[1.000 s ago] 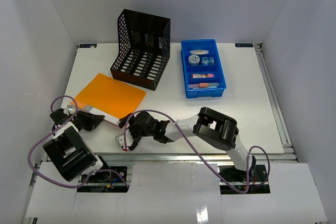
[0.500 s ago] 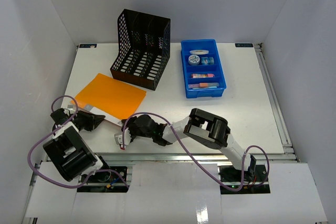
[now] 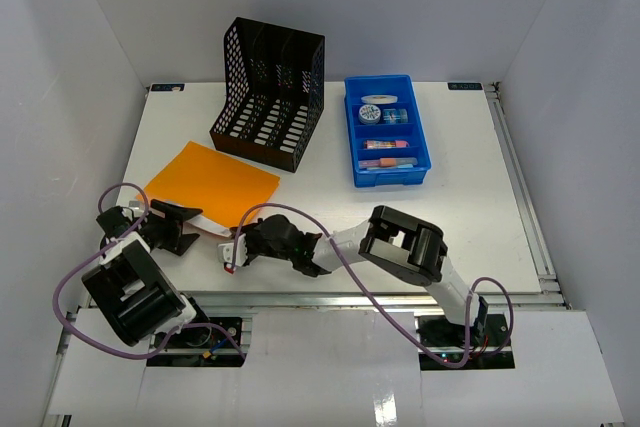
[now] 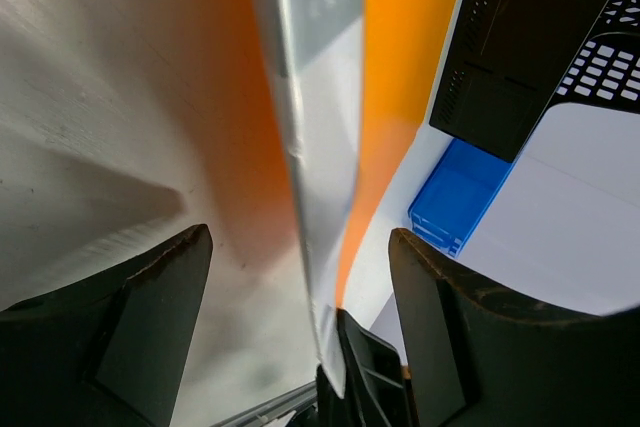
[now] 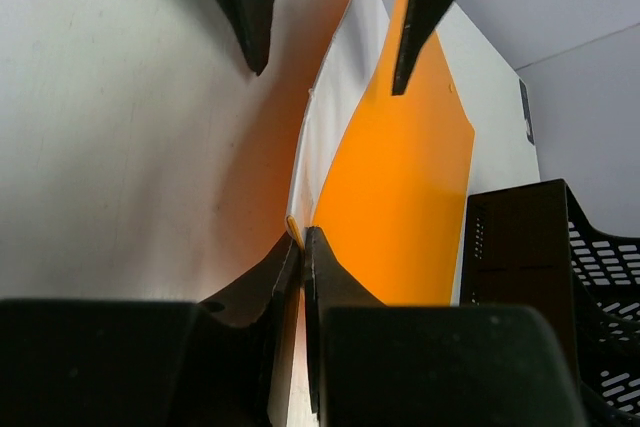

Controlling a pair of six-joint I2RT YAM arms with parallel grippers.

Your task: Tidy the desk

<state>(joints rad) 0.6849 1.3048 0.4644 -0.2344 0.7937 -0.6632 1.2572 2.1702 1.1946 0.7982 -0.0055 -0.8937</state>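
An orange folder [image 3: 212, 183] with a white near edge lies at the near left of the white desk [image 3: 470, 217]. My right gripper [image 3: 236, 248] is shut on the folder's near corner; in the right wrist view the fingers [image 5: 303, 237] pinch the thin white-and-orange edge [image 5: 400, 197]. My left gripper [image 3: 186, 226] stands open at the folder's near left edge. In the left wrist view the white strip [image 4: 315, 97] passes between its spread fingers [image 4: 300, 247] without touching either one.
A black mesh file rack [image 3: 268, 92] stands just behind the folder. A blue compartment tray [image 3: 386, 129] with small items sits to its right. Metal rails run along the desk's right and near edges.
The left gripper has opened and let go of the folder's edge. The right gripper has shut on the folder's near corner and drawn it slightly forward.
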